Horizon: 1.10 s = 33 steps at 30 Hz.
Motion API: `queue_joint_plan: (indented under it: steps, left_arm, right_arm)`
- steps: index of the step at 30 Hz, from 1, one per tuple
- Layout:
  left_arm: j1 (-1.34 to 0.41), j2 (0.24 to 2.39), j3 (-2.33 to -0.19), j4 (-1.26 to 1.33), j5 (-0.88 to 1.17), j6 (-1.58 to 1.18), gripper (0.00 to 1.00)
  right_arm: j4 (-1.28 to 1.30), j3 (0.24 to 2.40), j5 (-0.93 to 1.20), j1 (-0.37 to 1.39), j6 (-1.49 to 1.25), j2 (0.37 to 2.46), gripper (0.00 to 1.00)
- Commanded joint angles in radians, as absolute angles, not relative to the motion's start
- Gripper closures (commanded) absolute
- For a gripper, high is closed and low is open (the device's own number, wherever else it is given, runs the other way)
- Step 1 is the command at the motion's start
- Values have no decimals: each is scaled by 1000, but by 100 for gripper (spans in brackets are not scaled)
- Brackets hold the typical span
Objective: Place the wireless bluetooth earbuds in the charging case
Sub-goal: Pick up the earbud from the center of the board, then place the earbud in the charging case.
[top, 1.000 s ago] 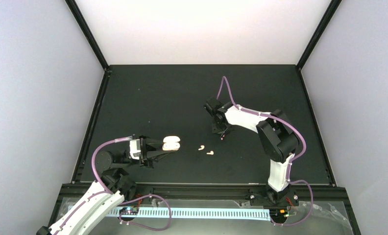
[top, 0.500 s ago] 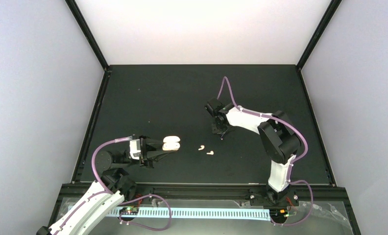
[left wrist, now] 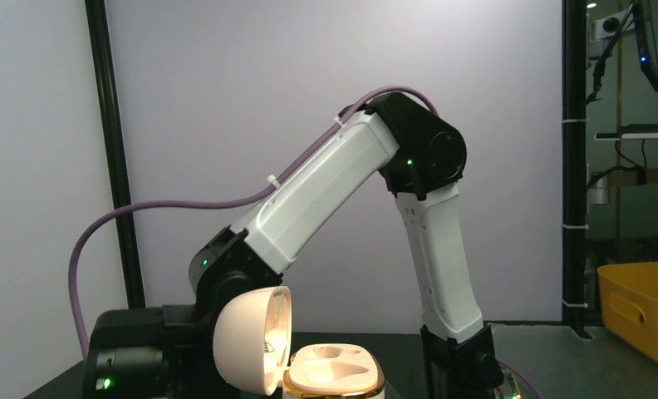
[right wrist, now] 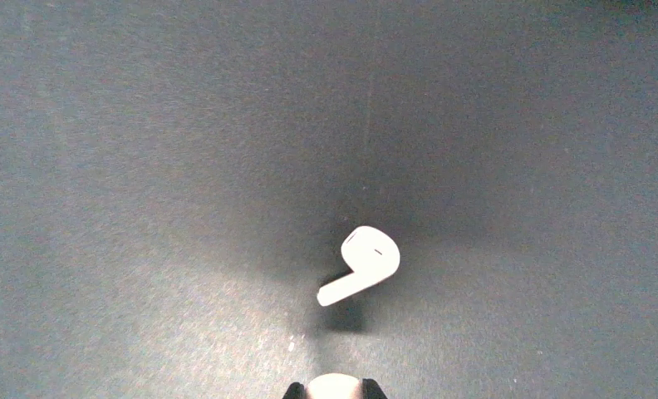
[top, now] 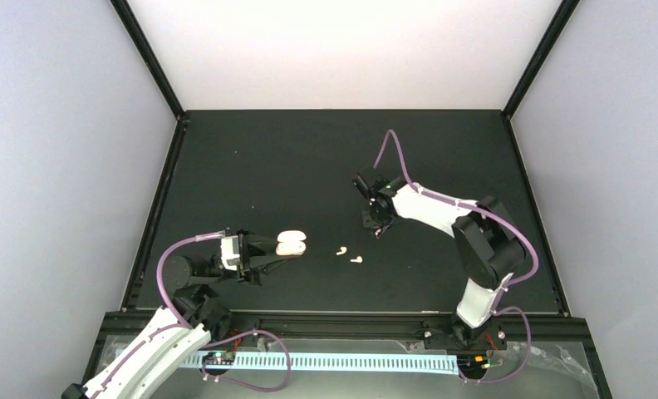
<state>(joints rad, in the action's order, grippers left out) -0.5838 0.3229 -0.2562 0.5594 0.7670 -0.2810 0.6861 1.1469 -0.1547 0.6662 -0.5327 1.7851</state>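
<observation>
Rightward my right elbow point(top: 485, 241) has swung since a second ago; my left gripper point(top: 281, 247) stays clamped on the one open charging case point(top: 291, 242); two earbuds point(top: 341, 248) lie on the mat point(top: 267, 166) beside it; a third earbud point(right wrist: 360, 264) lies under my right gripper point(right wrist: 331, 388), whose grip I cannot tell.

Matt, finely grained dark surface point(right wrist: 143, 125), glossy smooth white plastic earbud point(right wrist: 363, 264), glossy cream plastic charging case point(left wrist: 334, 366) with a shiny gold-coloured metallic band at its rim, smooth satin white plastic arm shell point(left wrist: 326, 187), smooth purple rubbery cable point(left wrist: 168, 204)
</observation>
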Motion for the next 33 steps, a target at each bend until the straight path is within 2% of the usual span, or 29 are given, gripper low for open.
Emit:
queue_joint_plan:
  steps: [1,8,18,33]
  left_arm:
    - [-587,331,-296,550,771,-268,99]
    - [-588,339,-296,536,757,-263,99]
    - [-590,448,-329,543,718,-226,98]
    - [-674,940,-564,819,655,-194,98]
  right_arm:
    - [694,1124,-132,662,-552,1692,90]
    - [682,1116,-105,663,-562,1516,90]
    - [452,1105,-42,664,-474,1139,90]
    - [57,990,138,664,-466,849,89]
